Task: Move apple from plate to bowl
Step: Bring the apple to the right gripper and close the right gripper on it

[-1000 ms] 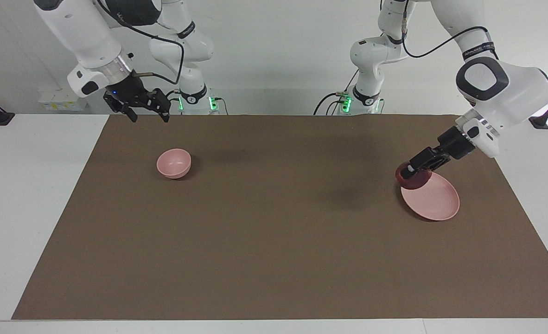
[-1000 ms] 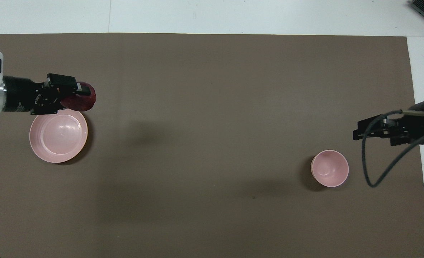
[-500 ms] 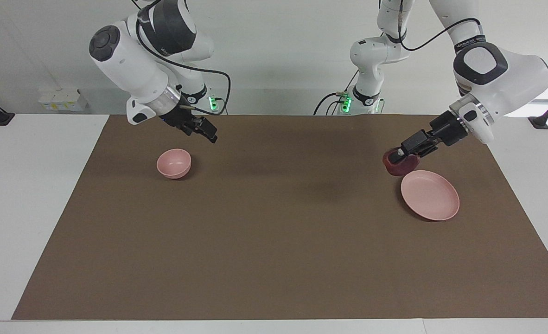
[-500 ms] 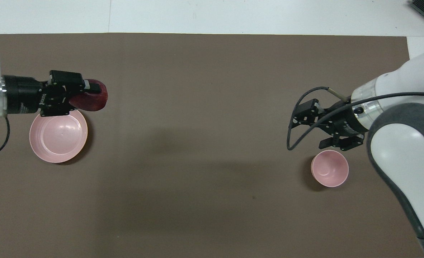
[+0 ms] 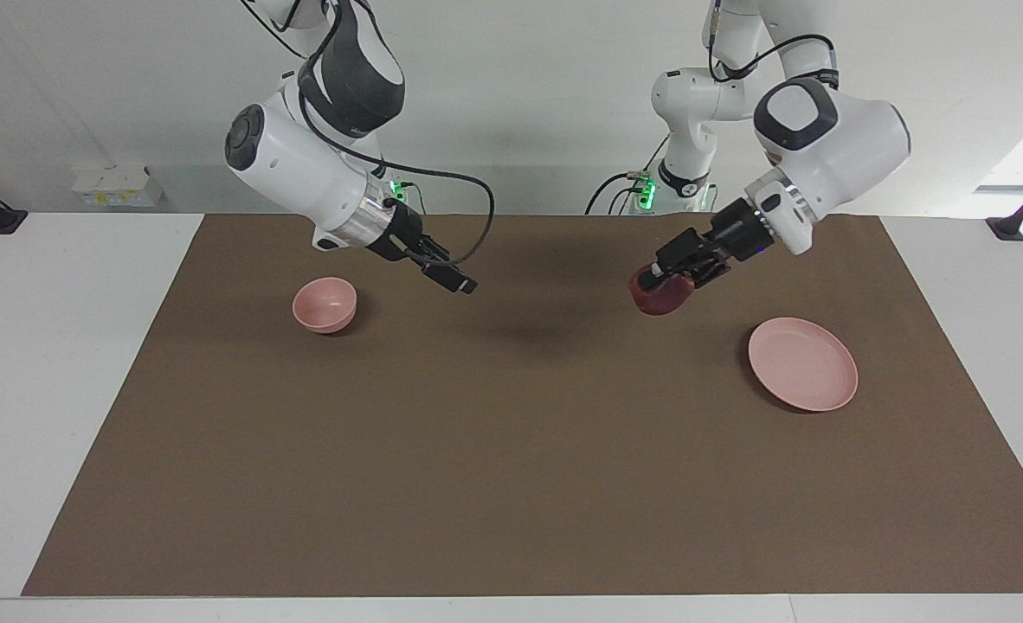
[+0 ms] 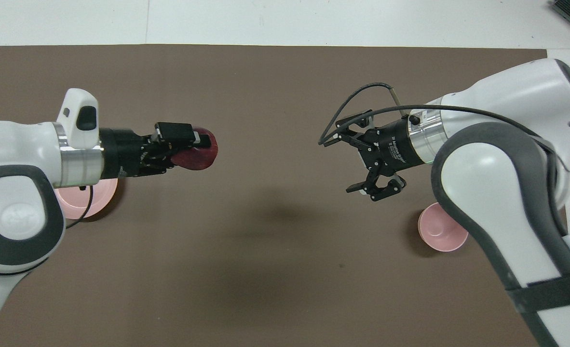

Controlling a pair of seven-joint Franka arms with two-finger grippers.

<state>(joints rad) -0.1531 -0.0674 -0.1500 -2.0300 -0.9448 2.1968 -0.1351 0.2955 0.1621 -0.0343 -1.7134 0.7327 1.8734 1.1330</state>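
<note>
The dark red apple [image 5: 661,299] [image 6: 202,159] hangs in the air over the brown mat, with my left gripper [image 5: 655,283] [image 6: 196,151] shut on it. It is off the plate, out toward the table's middle. The flat pink plate [image 5: 802,375] [image 6: 102,193] lies bare at the left arm's end; in the overhead view the left arm hides most of it. The small pink bowl [image 5: 324,305] [image 6: 440,232] stands at the right arm's end. My right gripper [image 5: 457,281] [image 6: 344,165] is open and holds nothing, up over the mat between the bowl and the table's middle.
A brown mat [image 5: 511,450] covers most of the white table [image 5: 61,346]. A black cable [image 5: 468,186] loops from the right arm's wrist. Small white boxes [image 5: 118,184] sit off the mat, beside the right arm's base.
My left gripper has carried the apple from over the plate's edge toward the table's middle. The right arm has swung in past the bowl toward the middle, its gripper still open.
</note>
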